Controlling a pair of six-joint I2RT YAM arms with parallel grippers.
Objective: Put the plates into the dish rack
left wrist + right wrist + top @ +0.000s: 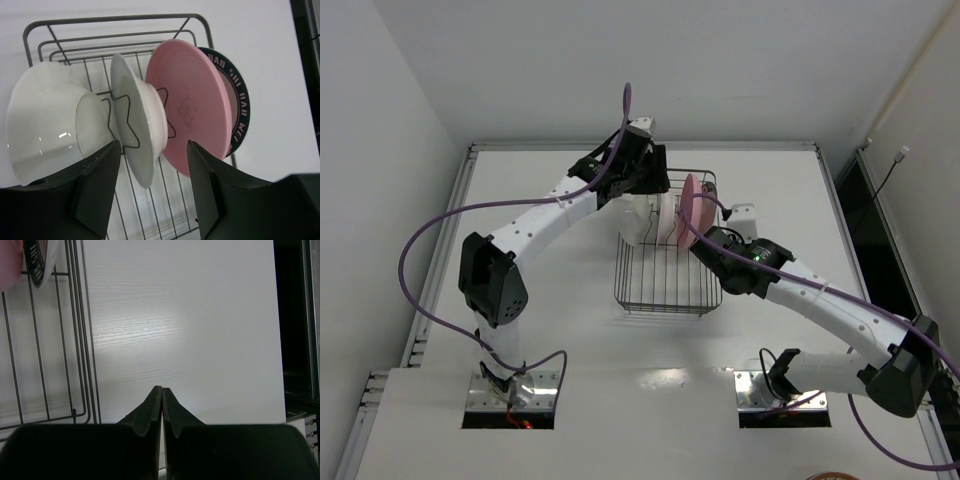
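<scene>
My open left end effector [152, 147] flanks a whitish translucent round plate [132, 125] in the grey wire dish rack [115, 19]; a clumsy withdrawal could topple it.

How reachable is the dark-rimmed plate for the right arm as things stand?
Probably yes. The dark-rimmed plate stands outermost at the right end of the dish rack, nothing outside it, and the right gripper hangs just beside the rack over the table. Its jaws are shut, so they would need opening first.
</scene>
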